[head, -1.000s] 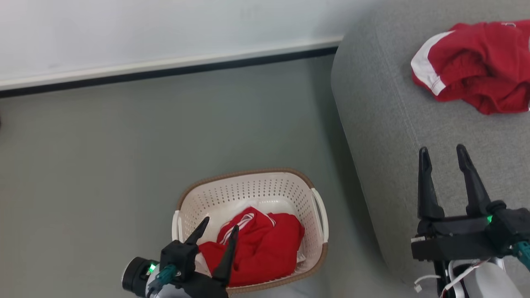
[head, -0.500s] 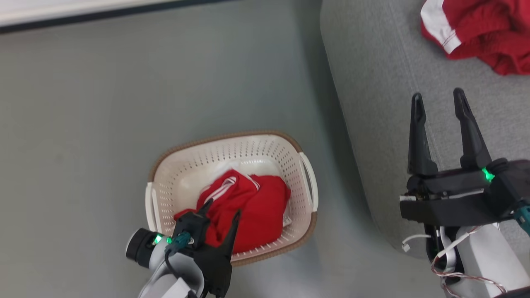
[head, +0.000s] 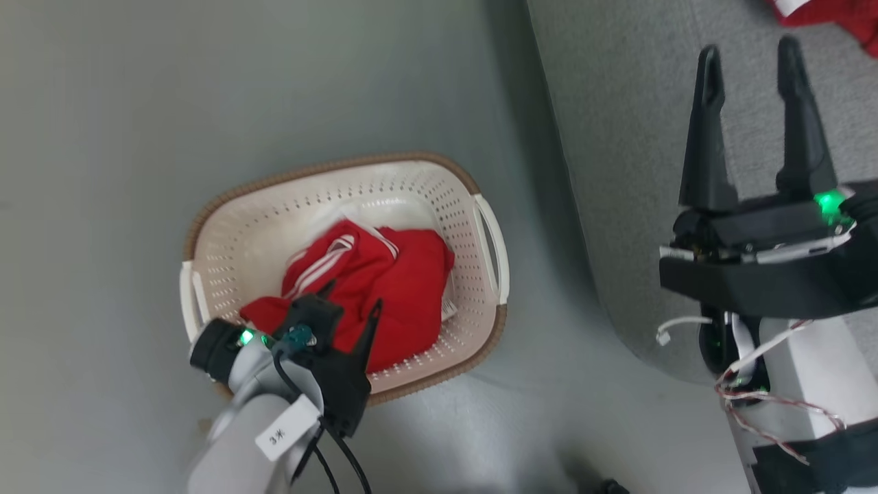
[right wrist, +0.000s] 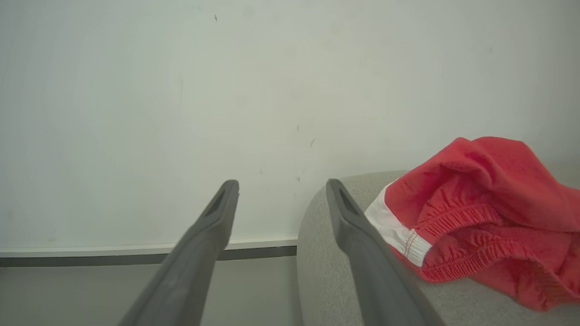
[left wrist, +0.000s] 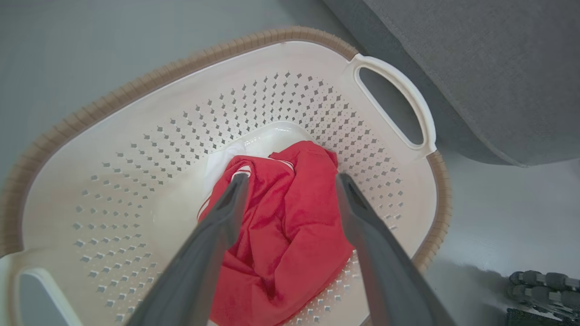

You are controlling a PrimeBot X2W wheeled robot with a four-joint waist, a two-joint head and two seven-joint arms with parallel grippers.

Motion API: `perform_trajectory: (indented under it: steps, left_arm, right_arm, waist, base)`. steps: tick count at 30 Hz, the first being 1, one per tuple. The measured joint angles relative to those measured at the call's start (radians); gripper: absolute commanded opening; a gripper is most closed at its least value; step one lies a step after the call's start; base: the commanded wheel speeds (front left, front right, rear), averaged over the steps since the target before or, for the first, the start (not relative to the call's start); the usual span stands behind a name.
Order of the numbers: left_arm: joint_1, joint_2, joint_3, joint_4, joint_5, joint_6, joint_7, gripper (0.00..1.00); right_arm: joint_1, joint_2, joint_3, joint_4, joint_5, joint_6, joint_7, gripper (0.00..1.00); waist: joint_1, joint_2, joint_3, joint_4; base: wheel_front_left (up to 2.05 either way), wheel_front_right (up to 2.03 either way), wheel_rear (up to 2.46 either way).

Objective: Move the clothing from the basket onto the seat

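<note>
surroundings: grey floor (head: pixel 103 137) all round the laundry basket (head: pixel 260 226). Grey sofa (head: pixel 617 137) just right of it, a strip of floor between. Basket's right handle faces the sofa's rounded edge. Pale wall (right wrist: pixel 181 90) and baseboard (right wrist: pixel 90 253) at the far side.
in the way: red striped garment (head: pixel 405 274) lies exposed, perforated walls on every side. Left forearm with a white label (head: pixel 287 427) crosses the near rim.
left gripper: (head: pixel 351 296) fingers spread apart, angled down into the basket, one tip at each side of the heap's top. Contact with the cloth: cannot tell.
right gripper: (head: pixel 749 46) fingers spread apart in free air above the sofa's left part, pointing far. Loose wires (head: pixel 761 405) below it on the arm.
head view extra: both arms at once, basket-to-sofa layout. Red shorts (head: pixel 837 14) cut off by the top right corner.
left wrist view extra: basket bottom, bare and white on the far left. White cloth edge poking out from under the red heap. Dark ribbed object (left wrist: pixel 539 290) on the floor near right, cannot tell what.
right wrist view extra: shorts nearly whole, crumpled on the sofa close to its left edge, right of the fingers. Gathered elastic waistband, white panel with red stitching.
garment look: bright red, soft, bunched in a heap. White stripes on its far left fold, small white tag at the right.
garment place: basket bottom, toward the near right wall.
</note>
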Motion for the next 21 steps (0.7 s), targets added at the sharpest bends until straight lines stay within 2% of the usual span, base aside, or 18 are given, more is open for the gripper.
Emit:
perform_trajectory:
  steps: [11, 21]
  left_arm:
    - [-0.124, 0.014, -0.007, 0.039, 0.021, -0.016, 0.023, 1.00]
    - [-0.246, 0.054, -0.008, 0.076, 0.060, -0.025, 0.040, 1.00]
  right_arm:
    - [-0.118, 0.011, 0.007, -0.024, -0.012, 0.000, -0.004, 1.00]
    - [-0.201, 0.028, 0.020, -0.032, -0.012, -0.003, -0.012, 1.00]
  waist:
    - [0.0000, -0.0001, 0.146, -0.032]
    - [0.0000, -0.0001, 0.288, -0.062]
  base:
    - [0.00, 0.00, 0.00]
    - [0.00, 0.00, 0.00]
